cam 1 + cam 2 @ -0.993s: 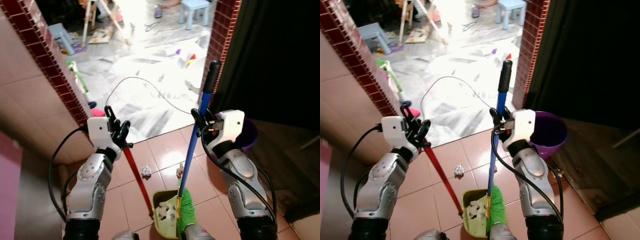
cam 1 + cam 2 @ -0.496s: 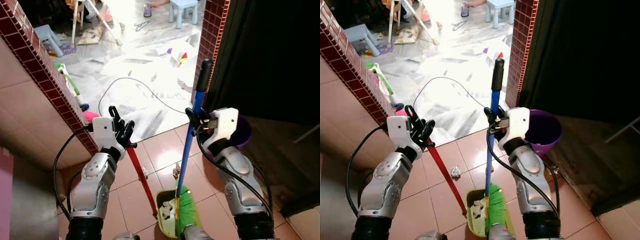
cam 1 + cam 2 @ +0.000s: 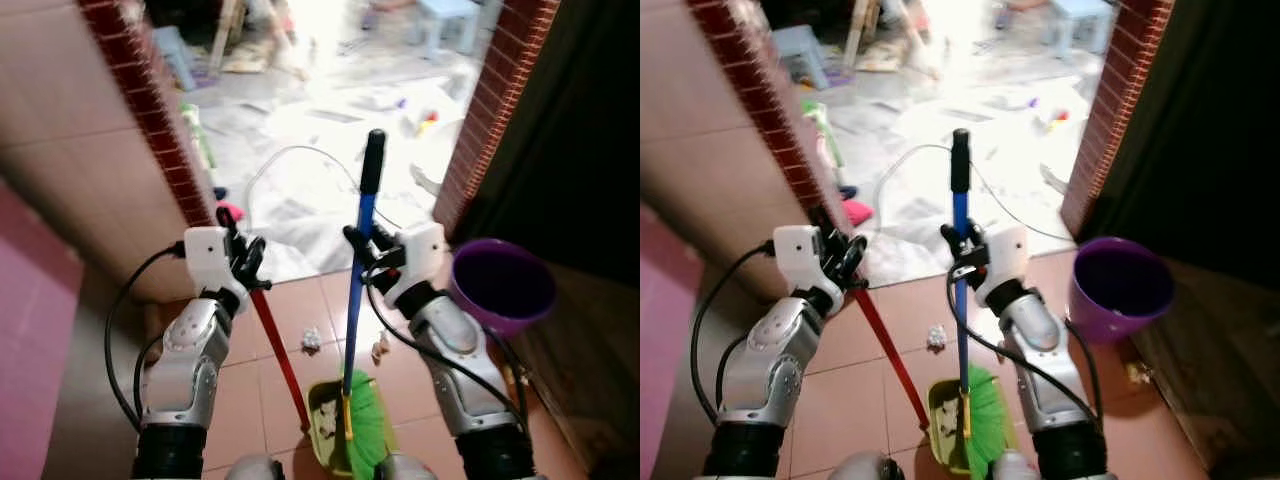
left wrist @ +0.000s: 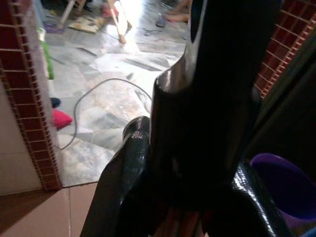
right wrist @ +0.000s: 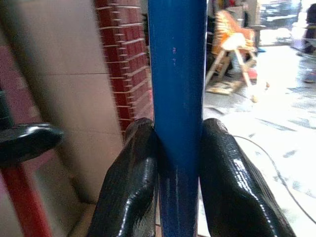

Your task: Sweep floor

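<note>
We see the blue-handled broom with green bristles (image 3: 357, 290) upright on the terracotta tile floor (image 3: 300, 310), bristles resting in the yellow-green dustpan (image 3: 330, 425) w/ white scraps inside. Right gripper (image 3: 358, 252) clenched on the blue shaft; left gripper (image 3: 247, 268) clamped on the dustpan's red handle (image 3: 277, 350). Crumpled white paper scrap (image 3: 311, 341) lies just beyond the pan. Purple plastic bucket (image 3: 502, 285) stands near the right arm, beside the red brick doorway pillar (image 3: 492, 110).

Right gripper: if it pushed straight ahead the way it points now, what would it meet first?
The right gripper is shut on the blue broom handle. Beyond it, the right wrist view looks toward the red brick wall edge, probably the first thing in line, though depth is unclear.
</note>
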{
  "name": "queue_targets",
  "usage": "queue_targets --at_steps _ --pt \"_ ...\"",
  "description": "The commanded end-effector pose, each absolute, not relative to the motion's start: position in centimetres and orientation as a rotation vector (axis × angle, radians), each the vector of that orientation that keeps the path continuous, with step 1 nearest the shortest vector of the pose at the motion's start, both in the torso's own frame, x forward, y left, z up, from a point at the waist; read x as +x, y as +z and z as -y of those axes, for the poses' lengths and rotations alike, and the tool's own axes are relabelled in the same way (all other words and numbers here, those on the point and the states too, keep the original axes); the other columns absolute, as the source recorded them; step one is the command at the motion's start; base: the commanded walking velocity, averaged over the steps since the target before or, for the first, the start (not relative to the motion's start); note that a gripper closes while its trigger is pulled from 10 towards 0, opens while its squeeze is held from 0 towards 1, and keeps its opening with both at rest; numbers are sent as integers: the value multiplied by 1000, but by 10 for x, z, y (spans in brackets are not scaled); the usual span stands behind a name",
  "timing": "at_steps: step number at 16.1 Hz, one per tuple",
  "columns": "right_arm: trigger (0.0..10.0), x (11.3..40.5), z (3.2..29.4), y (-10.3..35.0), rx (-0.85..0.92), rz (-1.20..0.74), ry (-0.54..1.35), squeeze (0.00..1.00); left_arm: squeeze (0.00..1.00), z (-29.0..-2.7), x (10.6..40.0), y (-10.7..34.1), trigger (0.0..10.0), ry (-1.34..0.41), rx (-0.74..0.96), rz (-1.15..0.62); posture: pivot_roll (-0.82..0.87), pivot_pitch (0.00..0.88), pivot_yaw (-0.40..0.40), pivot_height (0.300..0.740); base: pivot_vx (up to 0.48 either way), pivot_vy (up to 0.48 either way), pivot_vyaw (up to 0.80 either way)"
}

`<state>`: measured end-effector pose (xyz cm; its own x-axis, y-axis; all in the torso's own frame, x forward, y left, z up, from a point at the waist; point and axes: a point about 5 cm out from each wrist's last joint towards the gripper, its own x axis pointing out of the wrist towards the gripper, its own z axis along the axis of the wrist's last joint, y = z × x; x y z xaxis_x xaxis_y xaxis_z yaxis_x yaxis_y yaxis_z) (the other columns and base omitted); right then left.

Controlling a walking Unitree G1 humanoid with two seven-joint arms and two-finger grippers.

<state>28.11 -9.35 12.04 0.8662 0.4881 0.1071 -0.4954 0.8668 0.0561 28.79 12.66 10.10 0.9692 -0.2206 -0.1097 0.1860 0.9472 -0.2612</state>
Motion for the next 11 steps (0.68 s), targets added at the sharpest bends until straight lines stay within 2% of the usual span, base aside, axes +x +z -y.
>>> queue_targets --at_steps 1,11 --pt "10000 281 96 119 91 93 508 0 0 -119 292 116 10000 -232 -306 -60 -155 0 87 740 0 -304 0" --pt "10000 284 108 116 62 85 474 0 0 -117 291 112 10000 -247 -305 -77 -159 0 90 740 0 -350 0"
